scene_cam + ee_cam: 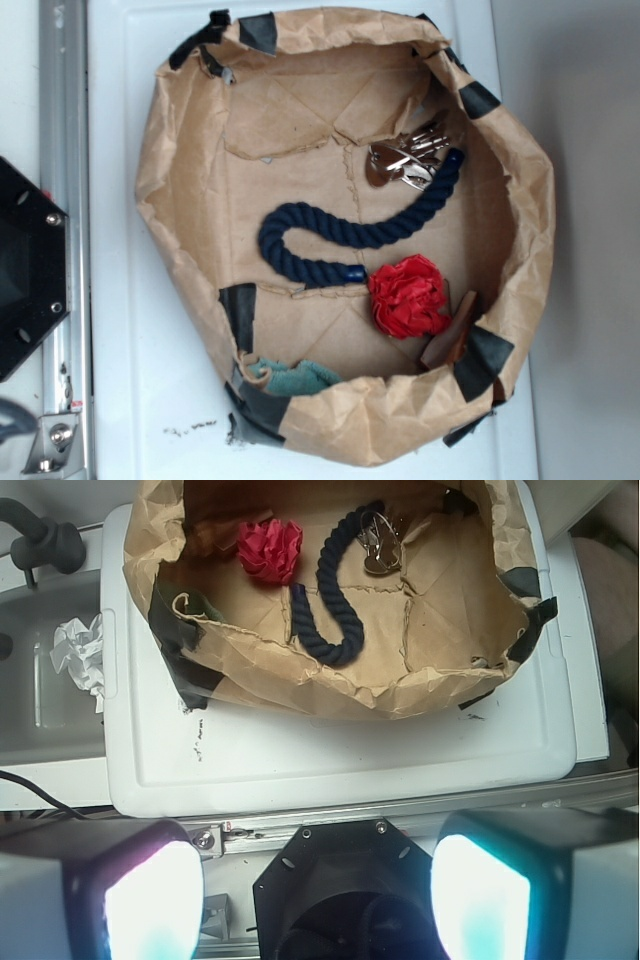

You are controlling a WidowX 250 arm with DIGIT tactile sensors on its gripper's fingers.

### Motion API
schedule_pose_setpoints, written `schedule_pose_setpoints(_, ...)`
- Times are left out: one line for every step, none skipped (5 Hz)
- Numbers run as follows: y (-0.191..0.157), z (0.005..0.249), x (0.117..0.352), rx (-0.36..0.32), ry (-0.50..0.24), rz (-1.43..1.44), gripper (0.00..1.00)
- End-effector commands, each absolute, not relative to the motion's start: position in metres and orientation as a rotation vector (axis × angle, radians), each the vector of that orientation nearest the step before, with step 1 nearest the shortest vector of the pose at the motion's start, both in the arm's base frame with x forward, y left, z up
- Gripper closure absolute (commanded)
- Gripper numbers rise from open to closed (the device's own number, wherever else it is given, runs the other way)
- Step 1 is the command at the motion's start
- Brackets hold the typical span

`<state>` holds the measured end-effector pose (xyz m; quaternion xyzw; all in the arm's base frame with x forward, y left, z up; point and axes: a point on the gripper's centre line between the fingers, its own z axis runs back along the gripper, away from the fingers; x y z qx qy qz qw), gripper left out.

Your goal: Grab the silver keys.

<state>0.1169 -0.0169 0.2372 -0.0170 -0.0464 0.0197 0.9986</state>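
The silver keys point(405, 160) lie inside a crumpled brown paper basin point(190, 200) patched with black tape, close to its wall and touching one blue-tipped end of a curved navy rope point(350, 235). A red fabric flower point(408, 297) sits at the rope's other end, with a green cloth point(295, 375) tucked against the paper wall. The basin rests on a white tray point(120, 380). The gripper point(315, 900) hangs well back from the basin, its two fingers point(150, 905) spread wide apart, holding nothing.
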Motion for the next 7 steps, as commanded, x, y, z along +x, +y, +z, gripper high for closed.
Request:
schedule_pose_setpoints(-0.017, 0.237, 0.117, -0.034, -0.093, 0.039, 0.00)
schedule_pose_setpoints(-0.005, 0.232, 0.167, 0.071, -0.186, 0.058, 0.00)
schedule_pose_setpoints(0.010, 0.233, 0.218, 0.136, -0.290, -0.058, 0.00)
schedule_pose_setpoints(0.015, 0.243, 0.227, 0.027, -0.238, -0.069, 0.00)
schedule_pose_setpoints(0.015, 0.243, 0.227, 0.027, -0.238, -0.069, 0.00)
schedule_pose_setpoints(0.015, 0.243, 0.227, 0.027, -0.238, -0.069, 0.00)
schedule_pose_setpoints(0.021, 0.205, 0.252, -0.041, -0.140, -0.288, 0.00)
